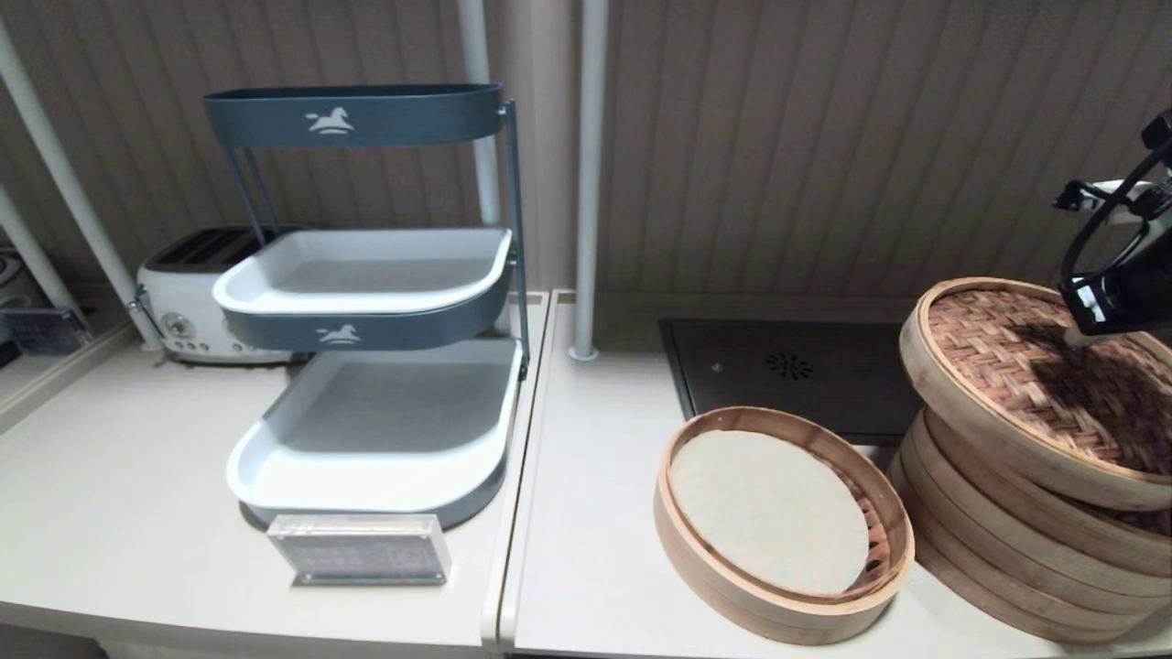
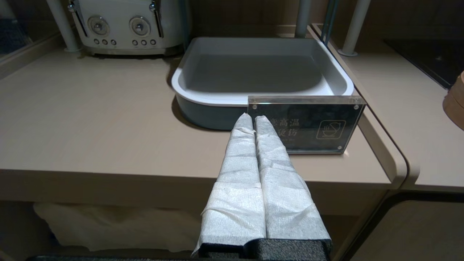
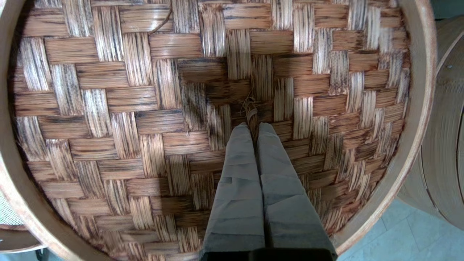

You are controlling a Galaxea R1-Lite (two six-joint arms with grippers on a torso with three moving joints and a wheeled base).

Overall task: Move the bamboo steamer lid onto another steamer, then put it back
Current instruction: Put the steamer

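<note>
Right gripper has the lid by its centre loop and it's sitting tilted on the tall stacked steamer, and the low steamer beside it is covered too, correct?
Not quite. The low steamer is uncovered: the head view shows its pale round liner exposed. The rest holds: the right gripper is shut on the centre loop of the bamboo steamer lid, which sits tilted on the tall stacked steamer.

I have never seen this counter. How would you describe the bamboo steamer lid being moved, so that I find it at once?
Start at the black cooktop panel on the right counter and look right of it to the tall steamer stack. The bamboo steamer lid sits tilted on top, with the right gripper pinching its small centre handle. Unlike the low steamer beside it, which shows a pale liner, it has a brown woven top.
</note>
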